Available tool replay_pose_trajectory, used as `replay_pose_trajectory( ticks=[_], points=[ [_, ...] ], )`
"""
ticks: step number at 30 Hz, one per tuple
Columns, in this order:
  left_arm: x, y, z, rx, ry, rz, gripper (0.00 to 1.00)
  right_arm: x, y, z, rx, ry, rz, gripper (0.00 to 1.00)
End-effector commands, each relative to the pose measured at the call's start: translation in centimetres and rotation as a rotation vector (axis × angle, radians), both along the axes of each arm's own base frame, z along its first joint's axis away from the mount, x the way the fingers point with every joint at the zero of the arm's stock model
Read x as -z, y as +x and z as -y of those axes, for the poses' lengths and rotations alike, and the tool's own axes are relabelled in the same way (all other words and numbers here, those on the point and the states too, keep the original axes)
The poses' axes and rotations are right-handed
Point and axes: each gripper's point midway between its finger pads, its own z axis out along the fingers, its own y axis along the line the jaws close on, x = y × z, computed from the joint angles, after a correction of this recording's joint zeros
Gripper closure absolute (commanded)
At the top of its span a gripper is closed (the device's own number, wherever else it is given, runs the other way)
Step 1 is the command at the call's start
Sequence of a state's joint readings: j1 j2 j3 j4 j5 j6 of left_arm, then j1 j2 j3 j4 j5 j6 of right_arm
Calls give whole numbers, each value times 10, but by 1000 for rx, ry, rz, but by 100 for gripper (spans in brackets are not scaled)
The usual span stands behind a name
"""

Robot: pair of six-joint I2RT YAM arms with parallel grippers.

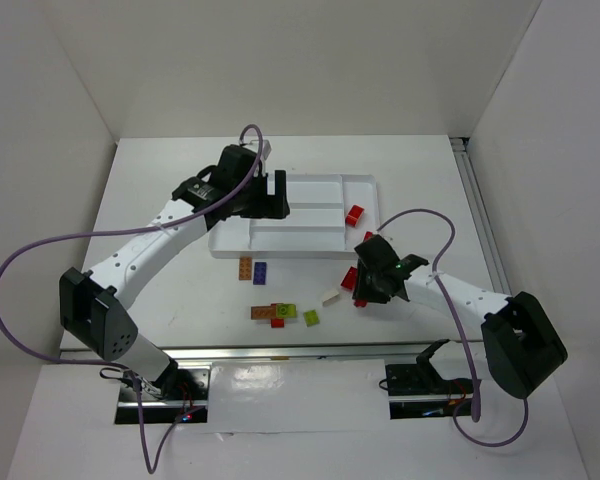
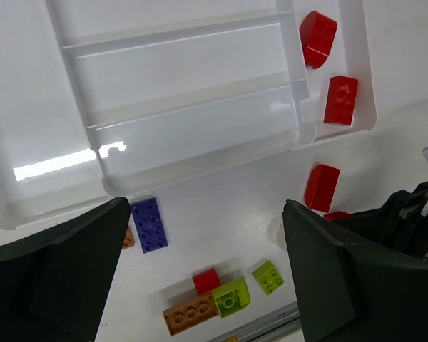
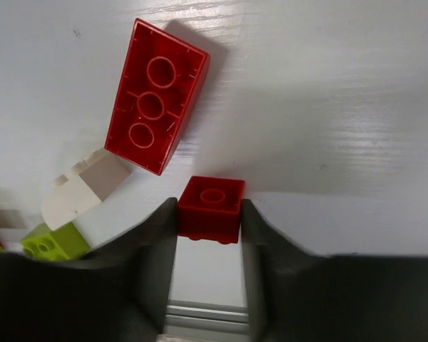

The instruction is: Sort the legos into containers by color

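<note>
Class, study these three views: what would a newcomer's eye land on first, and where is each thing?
First, the right gripper clamped on a small red brick, beside an upturned long red brick on the table. Next, the white tray: its long slots are bare, while two red pieces sit in one end section. Last, loose bricks, purple, orange and lime, scattered on the table in front of the tray.

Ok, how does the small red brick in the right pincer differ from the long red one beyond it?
The small red brick is squarish with one circle on its face; the long red brick shows three in a row. The small one is clamped in the right pincer; the long one lies free on the table. Both are red.
</note>
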State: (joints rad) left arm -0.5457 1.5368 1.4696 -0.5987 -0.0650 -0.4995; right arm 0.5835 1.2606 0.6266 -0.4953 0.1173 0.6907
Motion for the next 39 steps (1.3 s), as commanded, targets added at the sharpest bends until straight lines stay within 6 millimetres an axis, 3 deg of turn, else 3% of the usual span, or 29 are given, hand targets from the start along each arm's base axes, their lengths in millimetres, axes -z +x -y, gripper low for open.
replay_pose_trajectory(
  ticks=[1, 4, 8, 11, 13, 16, 17, 18, 19, 22, 23, 24, 25, 26, 27, 28, 29, 30, 32, 33, 34, 35, 36, 37, 38, 39],
  points=[
    [-18, 8, 8, 19, -30, 50, 1, -9, 10, -1, 20, -13, 39, 73],
    [-22, 10, 7, 11, -28, 61, 1, -43, 31, -2, 39, -29, 116, 75],
    [-28, 12, -9, -61, 21, 76, 0, -106, 85, -6, 63, -49, 317, 75],
    [-32, 11, -14, -75, 37, 73, 0, -132, 131, -5, 96, -44, 417, 75],
    [-44, 6, -19, -83, 29, 96, 0, -130, 164, 4, 139, -57, 443, 75],
    [-40, -2, -28, -98, 43, 98, 0, -142, 206, 13, 162, -61, 507, 77],
    [-41, -3, -31, -106, 48, 103, 0, -132, 221, 15, 177, -105, 512, 77],
    [-39, -6, -36, -121, 64, 102, 0, -139, 235, 16, 173, -114, 536, 77],
    [-39, -5, -38, -128, 70, 105, 0, -122, 247, 22, 182, -138, 509, 77],
    [-36, -9, -40, -127, 76, 96, 0, -122, 277, 20, 181, -129, 532, 77],
    [-36, -7, -43, -136, 76, 96, 0, -106, 282, 18, 176, -141, 503, 77],
    [-36, -7, -43, -136, 76, 96, 0, -104, 289, 13, 171, -131, 506, 75],
    [-33, -9, -42, -129, 76, 85, 0, -110, 300, 15, 184, -126, 523, 66],
    [-33, -9, -42, -129, 76, 85, 0, -99, 304, 16, 197, -136, 500, 54],
    [-29, -8, -42, -128, 81, 78, 0, -101, 306, 16, 212, -140, 501, 49],
    [-29, -9, -40, -120, 76, 74, 0, -104, 307, 18, 218, -146, 505, 33],
    [-26, -7, -39, -120, 81, 66, 0, -104, 308, 17, 225, -140, 504, 29],
    [-26, -7, -39, -120, 81, 66, 0, -119, 302, 19, 230, -127, 533, 28],
    [-26, -8, -38, -113, 75, 63, 0, -111, 279, 20, 221, -156, 513, 28],
    [-23, -5, -37, -107, 83, 65, 0, -130, 270, 25, 233, -148, 546, 28],
    [-23, -5, -37, -107, 83, 65, 0, -128, 258, 25, 231, -145, 532, 29],
    [-20, -4, -36, -106, 88, 57, 0, -113, 238, 27, 223, -155, 489, 32],
    [-23, -3, -35, -107, 83, 64, 0, -112, 226, 27, 213, -154, 487, 35],
    [-19, -2, -35, -106, 89, 56, 0, -124, 209, 27, 213, -129, 496, 36],
    [-16, -1, -34, -106, 94, 48, 0, -106, 188, 29, 185, -138, 447, 36],
    [-21, 2, -33, -107, 84, 63, 0, -113, 174, 23, 170, -108, 455, 36]
  ],
)
